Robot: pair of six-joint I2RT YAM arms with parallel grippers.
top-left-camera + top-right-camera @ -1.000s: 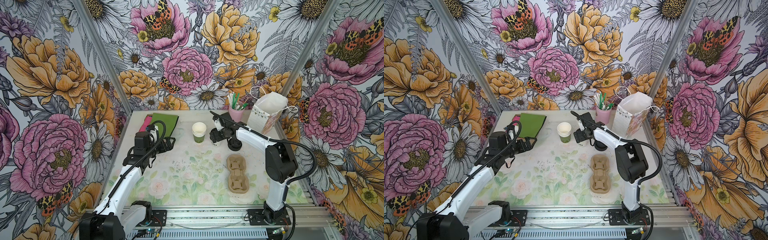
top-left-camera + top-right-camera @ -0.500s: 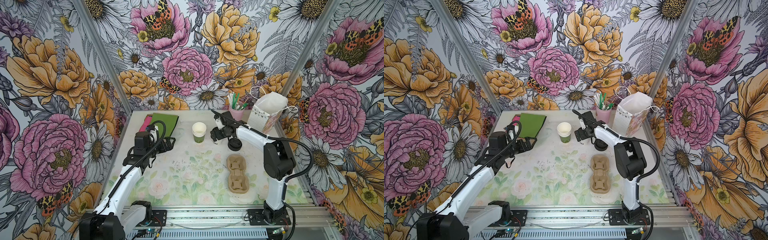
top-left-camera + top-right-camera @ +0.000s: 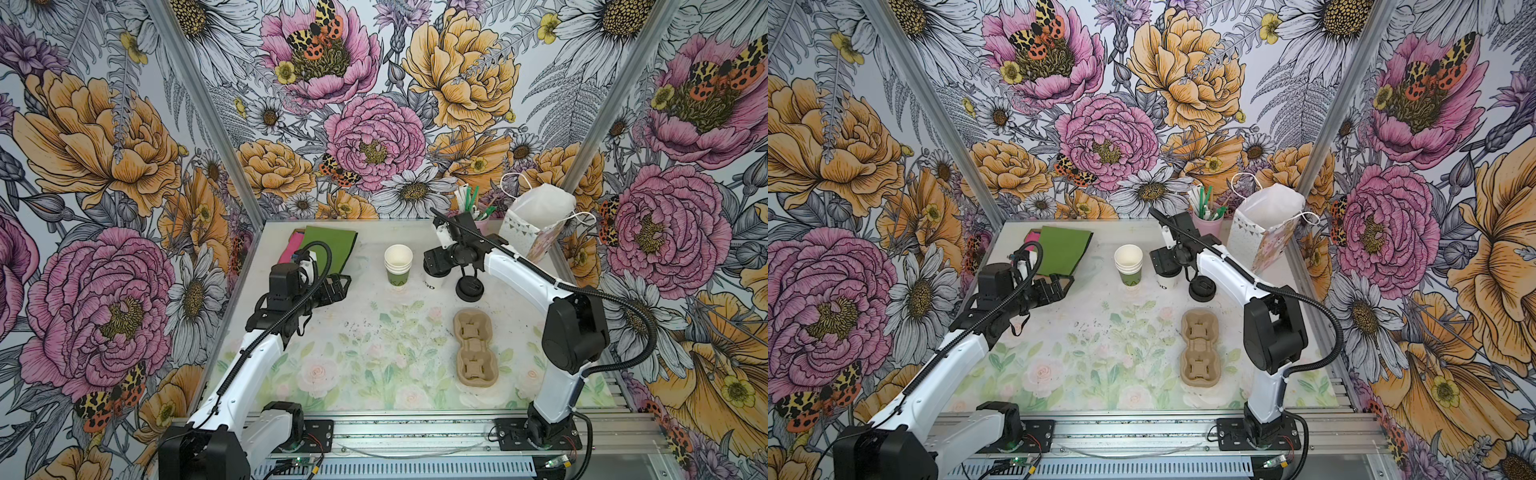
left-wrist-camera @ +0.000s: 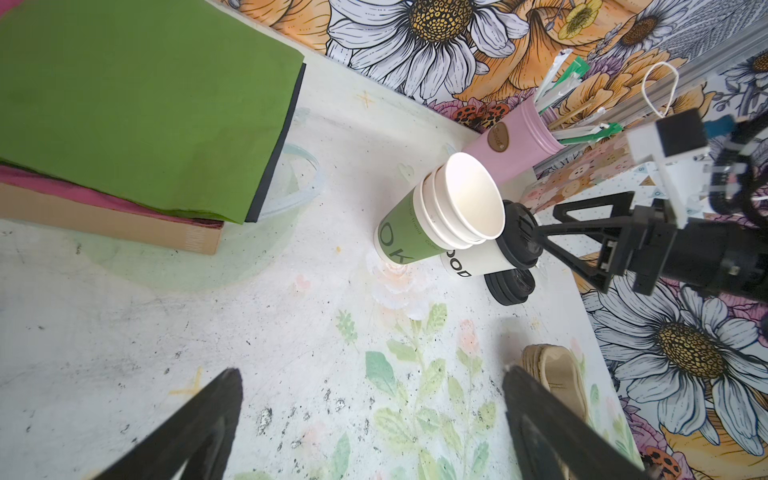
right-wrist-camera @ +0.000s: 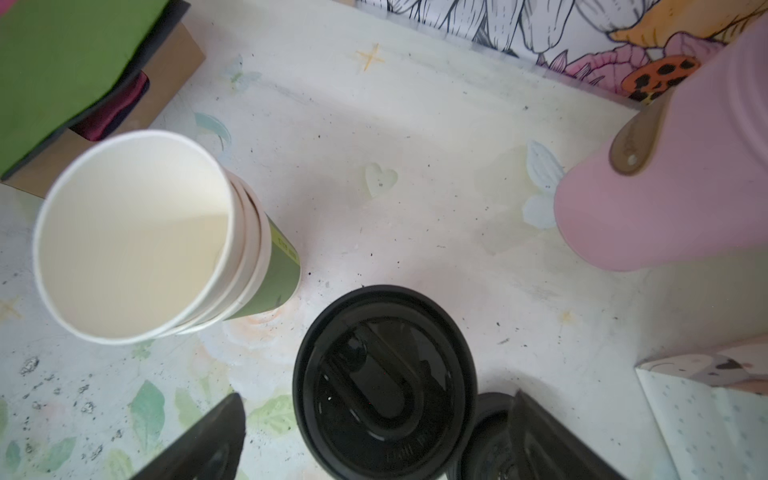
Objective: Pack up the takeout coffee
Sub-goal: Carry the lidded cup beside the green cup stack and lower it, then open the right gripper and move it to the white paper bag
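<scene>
Fingers on the right (image 5: 552, 440): hanging spread apart, clamping nothing, bracketing the lid of the takeout coffee (image 5: 384, 386) just below (cup standing upright on the counter (image 5: 415, 166), long axis vertical, beside the stacked green cups (image 5: 133, 237)). Showing "OOD" on its white wall, "OK" on the stack. Fingers on the left (image 4: 187, 436): gaping, idling well apart, leaving the reach to the right arm.

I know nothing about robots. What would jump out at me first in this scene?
The loud flower-and-moth wallpaper on all three walls grabs you first. Then the right gripper, fingers spread open, poised over the black-lidded takeout coffee at the back of the table, beside a stack of green-and-white cups. The left gripper hovers open and empty on the left side.
</scene>
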